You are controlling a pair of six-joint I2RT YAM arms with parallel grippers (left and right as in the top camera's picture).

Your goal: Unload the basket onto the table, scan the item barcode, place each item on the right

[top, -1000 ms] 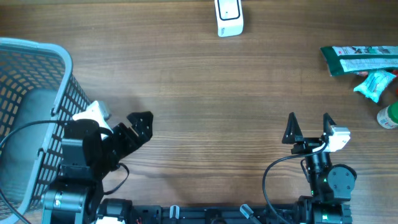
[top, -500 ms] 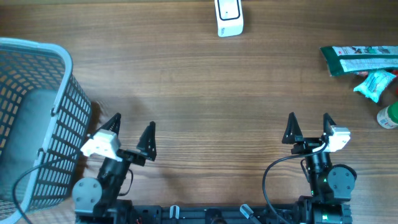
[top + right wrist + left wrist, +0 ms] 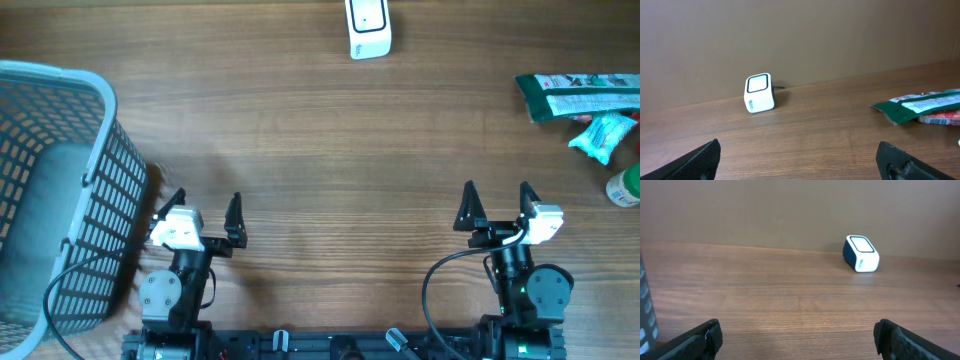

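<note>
The table [image 3: 330,140] is a broad top of mid-brown wood with a fine grain running side to side, matt and evenly lit. Behind its far edge the wrist views show a plain brown wall [image 3: 790,210]. A white scanner [image 3: 368,28] with a dark base sits at the far edge near the middle, and its window faces up and towards the arms. At the left edge stands a pale blue mesh basket [image 3: 125,170], just beside the left arm. The items lie in a cluster at the far right. There is a green packet [image 3: 578,96] with a white label, and a light blue pouch [image 3: 603,135] lies just nearer than it. A green-and-white container [image 3: 624,187] is cut off by the frame. The left gripper [image 3: 207,200] and the right gripper [image 3: 497,190] are held well above the table at the near edge. Both have their jaws spread wide with nothing between them, and both are well apart from the items and the scanner.
</note>
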